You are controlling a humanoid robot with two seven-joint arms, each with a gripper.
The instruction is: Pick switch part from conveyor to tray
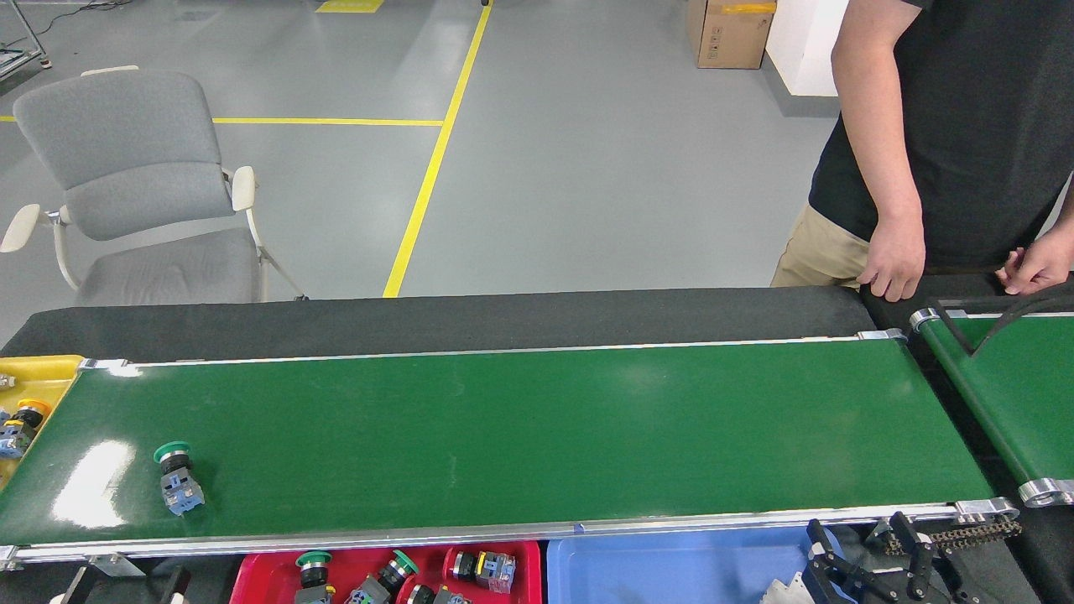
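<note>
A switch part with a green cap and a blue-grey body lies on the conveyor, near its left end and front rail. Below the rail stands a red tray holding several switch parts. Only the two spread fingertips of my left gripper show at the bottom edge, left of the red tray; it is open and holds nothing. My right gripper is at the bottom right, by the blue tray's right end, open and empty.
A blue tray sits right of the red one; a yellow tray with parts is at the belt's left end. A shorter green belt lies far right. A person's hands rest on the far black edge. A grey chair stands beyond.
</note>
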